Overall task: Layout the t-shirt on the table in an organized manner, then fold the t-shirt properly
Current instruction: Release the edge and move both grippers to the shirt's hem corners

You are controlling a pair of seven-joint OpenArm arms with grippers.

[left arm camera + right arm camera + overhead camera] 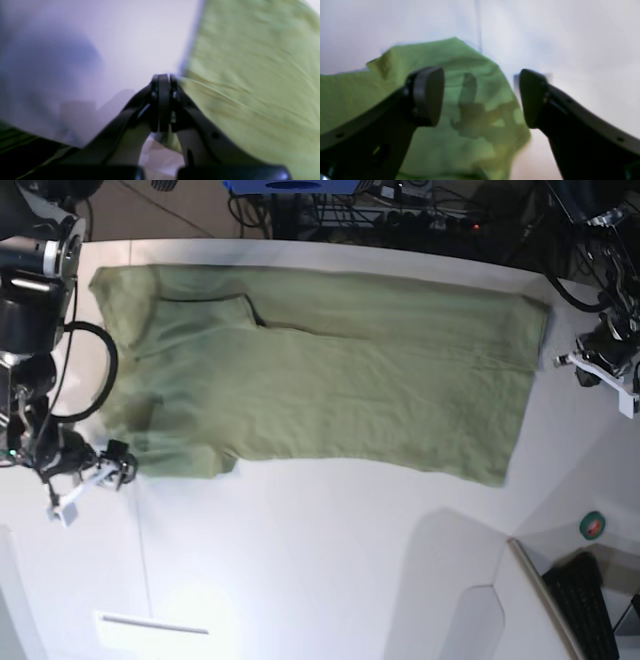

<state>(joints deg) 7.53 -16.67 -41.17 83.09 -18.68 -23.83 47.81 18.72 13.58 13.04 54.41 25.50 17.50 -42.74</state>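
Note:
The olive-green t-shirt [330, 370] lies spread lengthwise across the far half of the white table [320, 560], with a sleeve folded onto it at the upper left. My right gripper [481, 97] hangs open just above the shirt's rumpled corner [475, 112]; in the base view the right gripper [108, 470] sits at the shirt's lower left. My left gripper [162, 82] has its jaws together in the air just off the shirt's edge [250, 75], the tips clear of the hem. In the base view the left gripper [575, 363] sits at the shirt's right end.
A thin seam [478, 22] runs across the tabletop. The table's curved edge [500, 580] lies at the lower right, with a green tape roll [593, 525] and a keyboard [590, 595] beyond it. Cables [420, 210] crowd the far side.

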